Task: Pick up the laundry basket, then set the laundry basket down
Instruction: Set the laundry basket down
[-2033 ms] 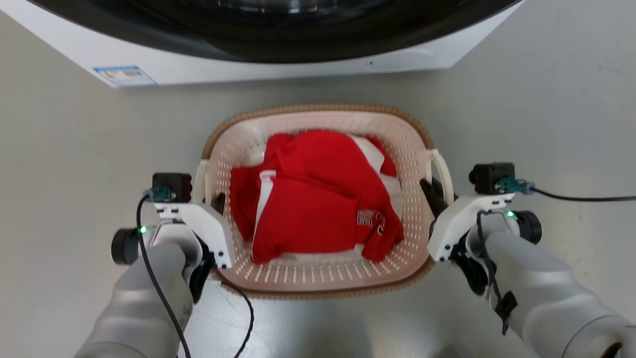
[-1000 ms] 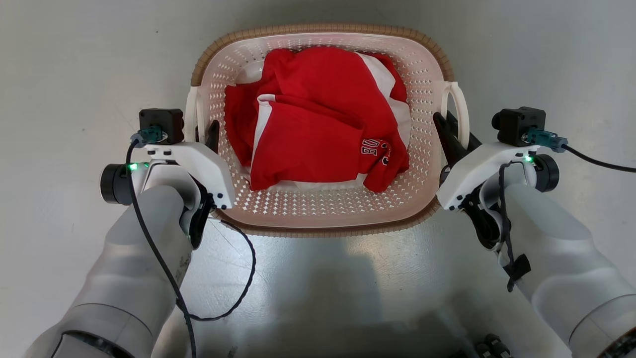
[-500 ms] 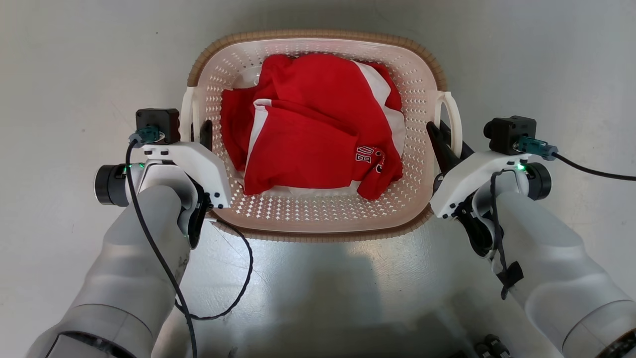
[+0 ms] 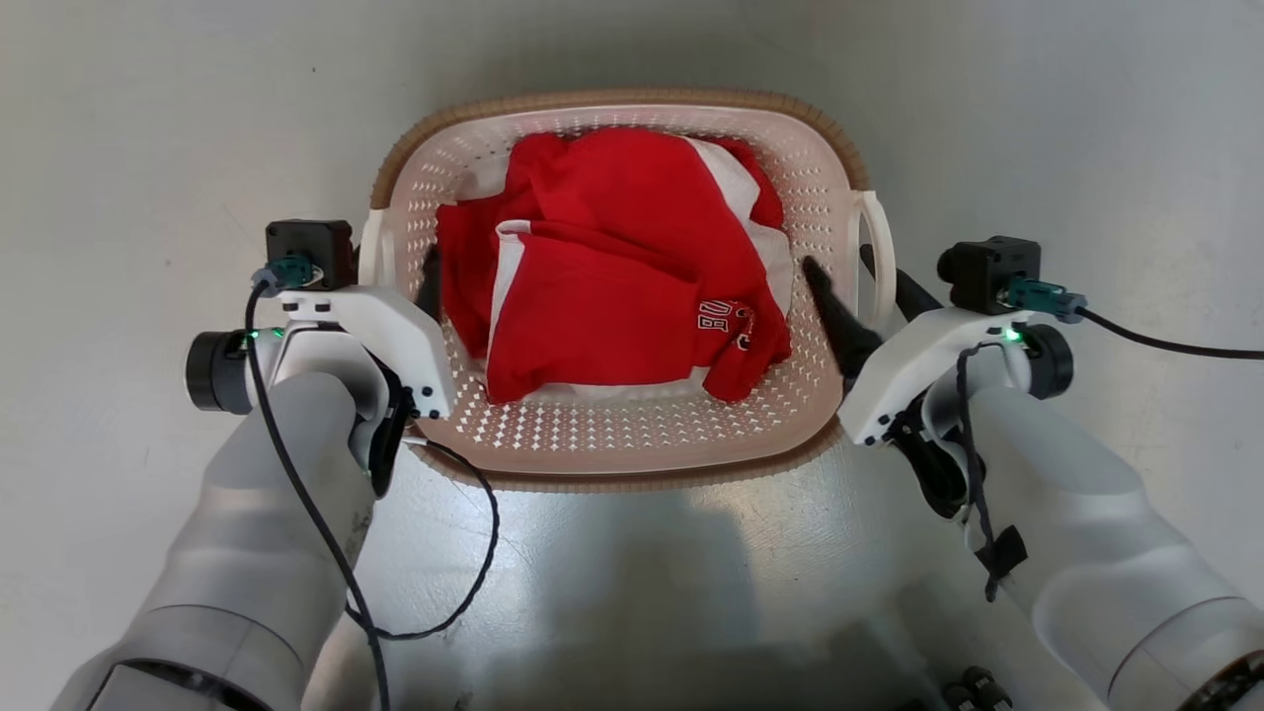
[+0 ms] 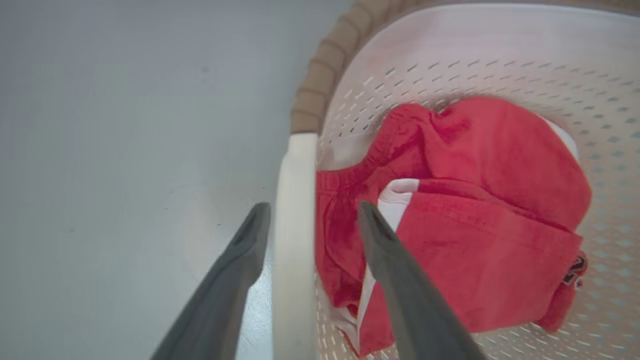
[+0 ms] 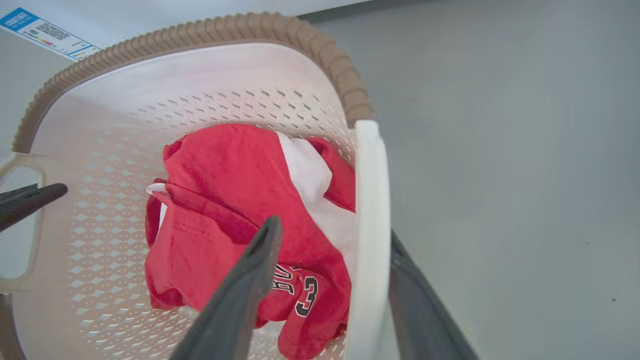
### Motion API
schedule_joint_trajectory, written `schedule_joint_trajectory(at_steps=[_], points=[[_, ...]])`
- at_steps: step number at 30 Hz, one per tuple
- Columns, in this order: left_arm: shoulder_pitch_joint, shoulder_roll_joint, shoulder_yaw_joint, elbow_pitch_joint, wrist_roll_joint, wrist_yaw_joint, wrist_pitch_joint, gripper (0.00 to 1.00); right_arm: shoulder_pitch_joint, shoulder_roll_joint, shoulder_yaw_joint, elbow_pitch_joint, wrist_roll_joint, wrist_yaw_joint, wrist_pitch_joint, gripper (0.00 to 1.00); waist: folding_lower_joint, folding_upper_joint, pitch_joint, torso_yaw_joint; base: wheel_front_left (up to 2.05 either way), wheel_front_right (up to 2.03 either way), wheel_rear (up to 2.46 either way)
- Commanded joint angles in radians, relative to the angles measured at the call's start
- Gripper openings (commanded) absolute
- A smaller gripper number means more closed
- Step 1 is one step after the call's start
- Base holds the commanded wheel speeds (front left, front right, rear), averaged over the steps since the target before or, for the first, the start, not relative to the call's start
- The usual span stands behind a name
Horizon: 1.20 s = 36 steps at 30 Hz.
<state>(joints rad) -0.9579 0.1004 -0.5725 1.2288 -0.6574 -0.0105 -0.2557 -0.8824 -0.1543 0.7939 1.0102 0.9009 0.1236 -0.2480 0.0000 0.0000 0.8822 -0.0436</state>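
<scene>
The laundry basket [image 4: 612, 101], cream and perforated with a brown rim, stands on the grey floor with red and white clothes [image 4: 612, 267] in it. My left gripper [image 4: 393, 272] is open astride the basket's left handle [image 5: 294, 260]. One finger is outside and one inside, with a gap on each side of the handle. My right gripper [image 4: 851, 281] is open astride the right handle [image 6: 371, 190]. Its inner finger [image 6: 250, 280] hangs inside the basket, well off the handle. The outer finger runs behind the handle.
Grey floor [image 4: 148, 118] lies all around the basket. A white washer edge with a blue label [image 6: 47, 35] stands beyond the basket's far rim. A black cable [image 4: 474, 553] loops from my left wrist over the floor in front of the basket.
Both grippers have opened and let go of the basket's handles. The head camera shifted, so the washer left its view and the basket sits a little higher in the picture.
</scene>
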Motion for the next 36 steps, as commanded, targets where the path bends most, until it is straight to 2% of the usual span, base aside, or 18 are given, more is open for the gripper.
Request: schedule_joint_trajectory(at_steps=[1, 10, 18, 26, 36], points=[[0.018, 0.018, 0.019, 0.003, 0.015, -0.009, -0.006, 1.00, 0.057, 0.017, 0.014, -0.012, 0.000, 0.007, -0.014, 1.00, 0.0000, 0.0000, -0.004, 0.001, 0.00, 0.00, 0.00], [0.023, 0.010, 0.031, 0.017, 0.026, -0.008, -0.006, 1.00, 0.058, 0.019, 0.003, 0.002, -0.008, 0.007, -0.014, 1.00, 0.0000, 0.0000, -0.021, 0.001, 0.00, 0.00, 0.00], [0.065, 0.025, 0.057, -0.002, 0.039, 0.000, -0.006, 1.00, 0.079, 0.022, -0.040, 0.025, -0.035, 0.007, -0.014, 1.00, 0.0000, 0.0000, -0.093, -0.012, 0.00, 0.00, 0.00], [0.148, 0.053, 0.124, -0.117, 0.070, -0.006, -0.006, 1.00, 0.135, 0.009, -0.106, -0.011, -0.078, 0.007, -0.014, 1.00, 0.0000, 0.0000, -0.218, -0.020, 0.00, 0.00, 0.00], [0.308, 0.047, 0.250, -0.292, 0.168, -0.043, -0.006, 1.00, 0.277, -0.017, -0.258, -0.188, -0.234, 0.007, -0.014, 1.00, 0.0000, 0.0000, -0.451, -0.022, 0.00, 0.00, 0.00]])
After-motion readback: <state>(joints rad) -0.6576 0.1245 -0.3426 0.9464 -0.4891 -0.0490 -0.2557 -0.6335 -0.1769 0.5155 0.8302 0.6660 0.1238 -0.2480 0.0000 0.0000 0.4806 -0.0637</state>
